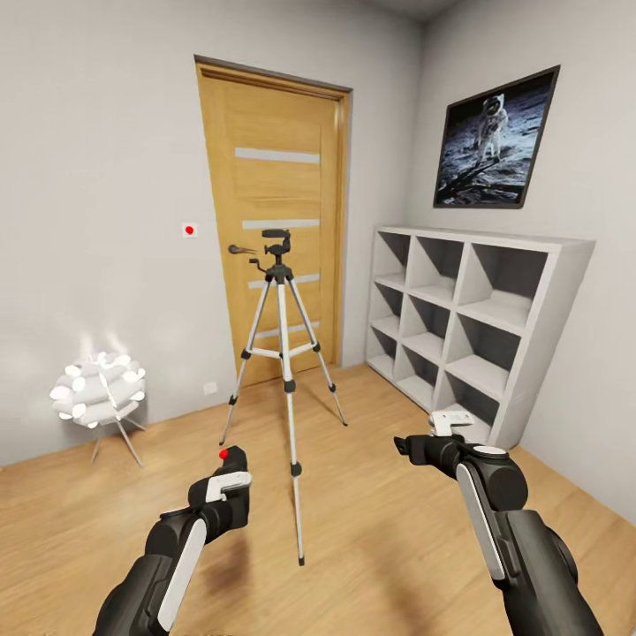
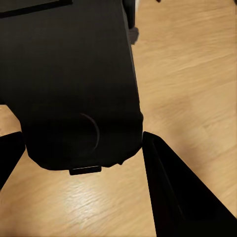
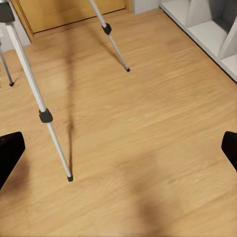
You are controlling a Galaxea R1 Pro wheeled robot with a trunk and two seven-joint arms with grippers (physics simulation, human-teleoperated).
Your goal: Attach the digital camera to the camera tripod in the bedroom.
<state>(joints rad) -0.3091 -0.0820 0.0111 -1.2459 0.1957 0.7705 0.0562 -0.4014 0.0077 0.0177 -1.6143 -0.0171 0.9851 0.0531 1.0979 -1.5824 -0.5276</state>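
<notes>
The camera tripod [image 1: 283, 353] stands on the wood floor in front of the wooden door, its black head [image 1: 276, 243] bare on top. My left gripper [image 1: 225, 493] is low and just left of the tripod's near leg, shut on the digital camera [image 2: 74, 84]. That matte-black body sits between the two fingers, its rounded lens bump [image 2: 89, 133] facing the wrist camera. My right gripper [image 1: 413, 443] hangs open to the right of the tripod with nothing between its fingers [image 3: 10, 153]. Two silver tripod legs [image 3: 44, 116] cross the floor under it.
White cube shelves [image 1: 468, 336] line the right wall under a framed moon picture [image 1: 495, 141]. A white ball-shaped floor lamp [image 1: 99, 393] stands at the left wall. The wooden door [image 1: 274, 221] is shut behind the tripod. Bare floor lies between me and the tripod.
</notes>
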